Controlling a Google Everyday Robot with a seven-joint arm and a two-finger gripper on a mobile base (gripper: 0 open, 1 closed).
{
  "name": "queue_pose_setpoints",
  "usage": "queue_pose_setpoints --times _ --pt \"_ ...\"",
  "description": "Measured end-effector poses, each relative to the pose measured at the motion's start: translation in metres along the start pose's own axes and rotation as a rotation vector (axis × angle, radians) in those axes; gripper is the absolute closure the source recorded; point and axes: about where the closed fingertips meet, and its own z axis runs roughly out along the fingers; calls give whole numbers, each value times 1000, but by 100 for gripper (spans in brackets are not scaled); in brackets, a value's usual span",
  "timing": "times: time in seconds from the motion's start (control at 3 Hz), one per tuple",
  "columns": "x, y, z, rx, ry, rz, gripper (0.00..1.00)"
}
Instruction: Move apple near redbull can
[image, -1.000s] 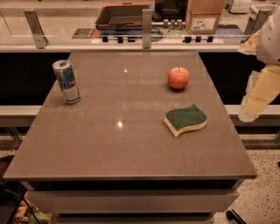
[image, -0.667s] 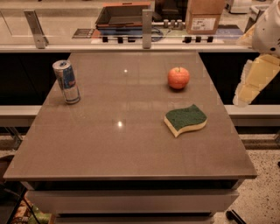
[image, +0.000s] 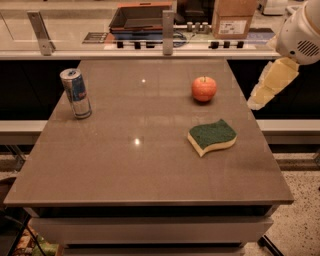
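Observation:
The apple (image: 204, 88) is small, round and red-orange and sits on the brown table (image: 125, 170) toward its far right. The redbull can (image: 76, 93) stands upright near the table's far left edge, well apart from the apple. My gripper (image: 266, 89) hangs off the table's right side, pale yellow under the white arm (image: 300, 32). It is to the right of the apple, above the table edge and touching nothing.
A green-and-yellow wavy sponge (image: 212, 136) lies in front of the apple, right of centre. Behind the table runs a counter with a dark tray (image: 142, 17), a cardboard box (image: 234, 19) and metal posts (image: 168, 32).
My gripper and arm have moved left toward the table's right edge. The apple, can and sponge have not moved.

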Motion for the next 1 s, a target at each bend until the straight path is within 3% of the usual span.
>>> queue_pose_setpoints --times 0.33,1.0 --pt "-6 -6 27 -14 -47 64 0" --pt "-20 -16 83 -50 -160 108 0"
